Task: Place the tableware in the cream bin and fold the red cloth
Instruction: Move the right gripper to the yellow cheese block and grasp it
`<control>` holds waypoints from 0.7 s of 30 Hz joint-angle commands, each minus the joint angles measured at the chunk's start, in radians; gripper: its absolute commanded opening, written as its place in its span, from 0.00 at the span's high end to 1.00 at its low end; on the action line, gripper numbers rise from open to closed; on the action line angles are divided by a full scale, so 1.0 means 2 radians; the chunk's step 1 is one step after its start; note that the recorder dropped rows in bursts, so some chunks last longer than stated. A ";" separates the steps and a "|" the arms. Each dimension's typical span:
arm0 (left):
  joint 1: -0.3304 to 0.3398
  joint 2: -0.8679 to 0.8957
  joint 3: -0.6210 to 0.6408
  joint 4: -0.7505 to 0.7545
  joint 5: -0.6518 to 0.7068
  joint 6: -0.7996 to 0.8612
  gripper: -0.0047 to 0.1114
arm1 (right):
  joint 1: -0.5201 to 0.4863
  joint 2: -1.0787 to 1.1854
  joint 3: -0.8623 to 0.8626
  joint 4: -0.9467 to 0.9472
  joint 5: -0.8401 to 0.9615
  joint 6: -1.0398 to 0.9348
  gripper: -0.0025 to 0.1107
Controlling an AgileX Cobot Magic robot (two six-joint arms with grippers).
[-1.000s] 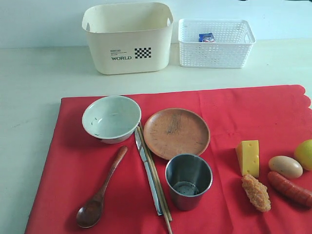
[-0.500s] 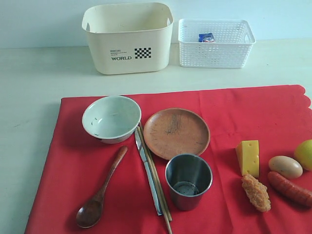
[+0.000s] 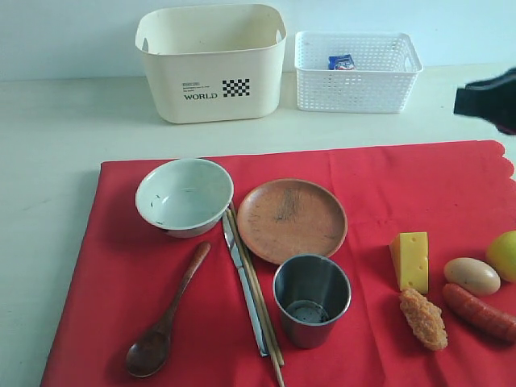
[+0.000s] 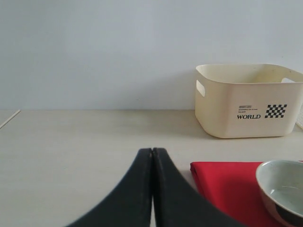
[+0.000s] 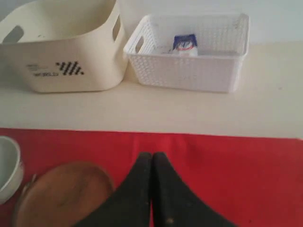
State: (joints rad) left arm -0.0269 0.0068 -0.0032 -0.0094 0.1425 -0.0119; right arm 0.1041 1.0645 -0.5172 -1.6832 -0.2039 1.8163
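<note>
The red cloth (image 3: 387,193) lies spread on the table. On it stand the pale bowl (image 3: 184,195), the brown plate (image 3: 292,219) and the steel cup (image 3: 312,299). The wooden spoon (image 3: 165,318), the silver knife (image 3: 244,286) and the chopsticks (image 3: 260,294) lie between them. The cream bin (image 3: 212,60) stands empty at the back. My right gripper (image 5: 152,154) is shut and empty high up on the right, away from the plate (image 5: 61,191); it shows dark at the right edge (image 3: 488,98). My left gripper (image 4: 152,150) is shut and empty over bare table, left of the cloth's corner (image 4: 222,187) and the bowl (image 4: 281,189).
A white lattice basket (image 3: 356,71) with a small milk carton (image 3: 341,62) stands right of the bin. Cheese (image 3: 411,260), an egg (image 3: 472,275), a sausage (image 3: 480,312), a fried piece (image 3: 424,318) and a yellow-green fruit (image 3: 504,254) lie on the cloth's right part.
The right gripper has come into the exterior view at the right edge. Nothing on the cloth has moved.
</note>
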 commanded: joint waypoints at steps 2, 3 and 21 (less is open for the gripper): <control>0.001 -0.003 0.002 -0.006 -0.001 -0.001 0.95 | 0.000 -0.082 0.069 0.051 -0.047 -0.041 0.98; 0.001 -0.003 0.002 -0.006 -0.001 -0.001 0.95 | 0.000 -0.097 0.079 0.093 -0.048 -0.078 0.98; 0.001 -0.003 0.002 -0.006 -0.001 -0.001 0.95 | 0.000 -0.154 0.206 0.606 0.084 -0.510 0.98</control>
State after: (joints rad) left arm -0.0269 0.0068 -0.0032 -0.0094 0.1425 -0.0119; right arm 0.1041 0.7532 -0.1087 -0.4812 -0.0678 0.7421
